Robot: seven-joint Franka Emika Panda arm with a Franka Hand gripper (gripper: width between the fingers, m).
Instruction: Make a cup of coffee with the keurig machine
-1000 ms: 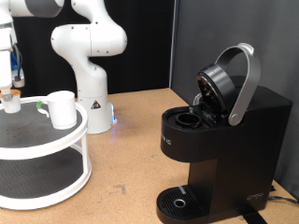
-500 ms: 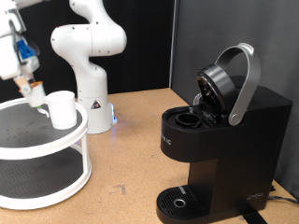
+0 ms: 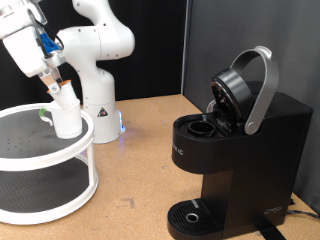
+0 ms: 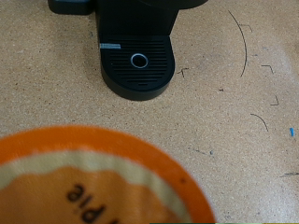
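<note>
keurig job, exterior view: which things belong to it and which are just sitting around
Part of the job:
- keurig machine, lid raised
- cup, on the stand's top tier
- pod, close in front of the wrist camera
- gripper, just above the cup

Just there:
- white two-tier stand
- white robot base

A large, blurred round lid (image 4: 98, 182) filled the lower part of the wrist view — an orange rim around a tan band, with dark lettering partly readable as "Pie". Beyond it lay the brown worktop (image 4: 234, 121), marked with thin dark curved lines and a small blue speck. Farther off stood the keurig machine (image 4: 135, 37), of which only the black base and its round drip tray (image 4: 138, 67) showed — a grille with a silver ring at its centre.
</note>
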